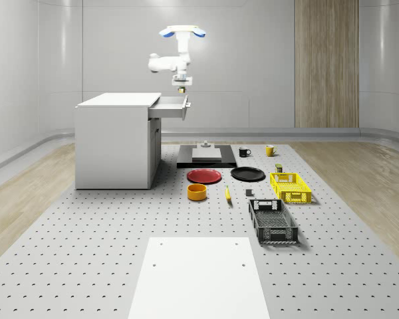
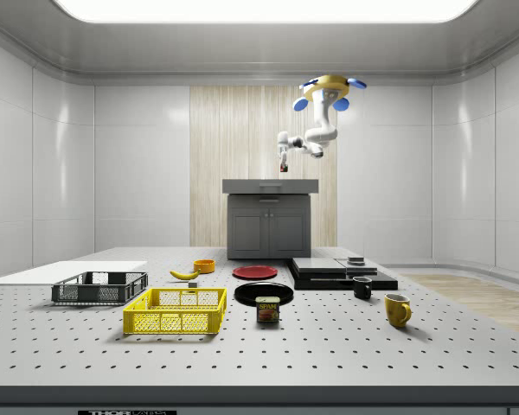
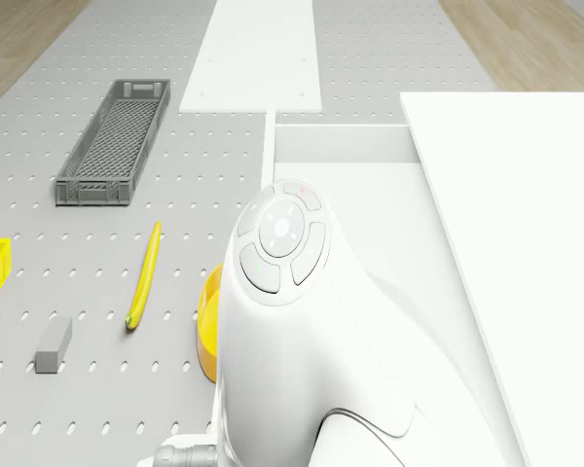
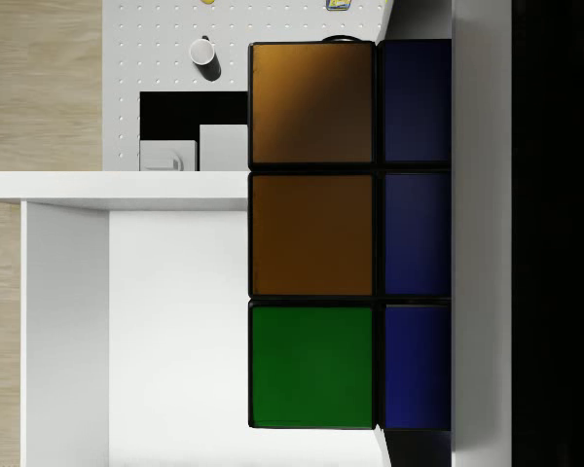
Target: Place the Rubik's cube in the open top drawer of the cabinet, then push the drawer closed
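- The fingers (image 1: 181, 88) are clamped on the Rubik's cube (image 4: 350, 233); in the wrist view its orange, green and dark blue tiles sit right in front of the camera, so the cube is carried, not yet set down.
- Straight beneath the fingers lies the white floor of the open top drawer (image 4: 175, 331), with its front wall crossing just under the cube. My reading is that the cube is held here so that a release would drop it inside the drawer and not onto the table.
- In the whole-scene view the fingers hang just above the drawer (image 1: 170, 105), which juts from the cabinet (image 1: 116, 143).
- Up from the fingers, the arm (image 3: 292, 321) folds back to the drone (image 1: 183, 31), which hovers over the drawer's outer end.
- Far below the fingers, on the table (image 1: 86, 239), lie a banana (image 3: 144, 275) and a grey crate (image 3: 115, 143).
- The drawer stands open; pushing it shut comes afterwards.
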